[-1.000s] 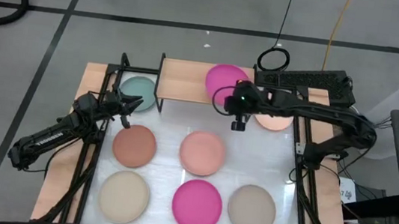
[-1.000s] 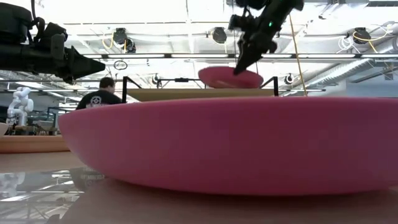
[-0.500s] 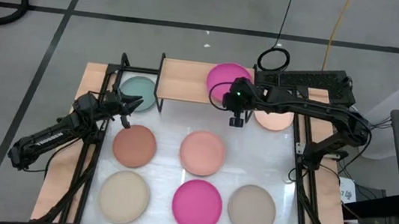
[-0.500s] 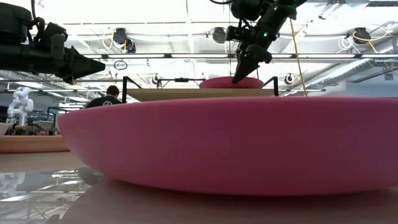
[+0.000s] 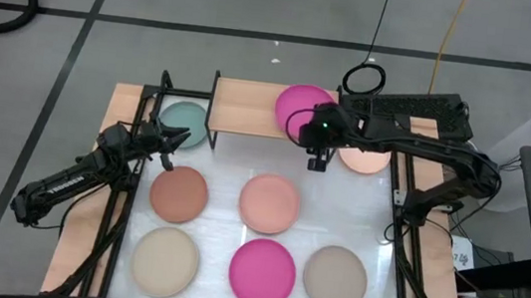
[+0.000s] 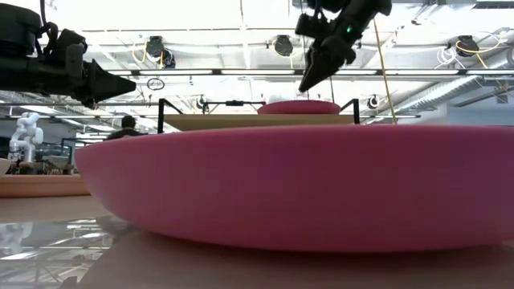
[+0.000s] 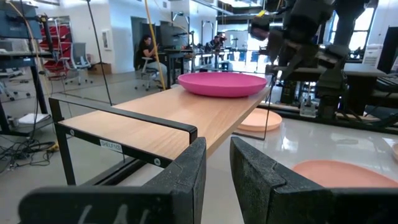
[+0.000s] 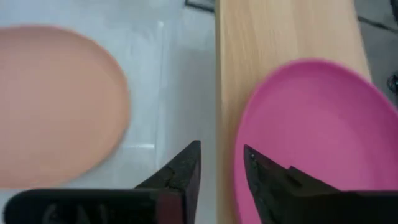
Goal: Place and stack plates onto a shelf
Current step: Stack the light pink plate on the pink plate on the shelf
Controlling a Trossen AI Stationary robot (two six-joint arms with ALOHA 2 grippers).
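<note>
A magenta plate [image 5: 300,108] lies flat on the right end of the shelf's wooden top [image 5: 245,109], also seen as the magenta plate [image 6: 299,107] in the low view. My right gripper [image 6: 304,85] hovers open just above the plate's near rim [image 8: 249,186], clear of it. My left gripper [image 5: 176,139] waits open in the air at the table's left, near a pale teal plate [image 5: 186,118] that lies on the table by the shelf's left end.
On the table lie a brown plate [image 5: 178,193], a peach-pink plate [image 5: 269,202], a beige plate [image 5: 166,260], a second magenta plate [image 5: 262,272] and a grey-beige plate [image 5: 335,277]. A peach plate [image 5: 364,160] lies right of the shelf, partly under my right arm.
My right gripper has lowered the magenta plate from just above the shelf until it lies flat on the wooden top. It has then opened, let go and risen a little above the rim.
</note>
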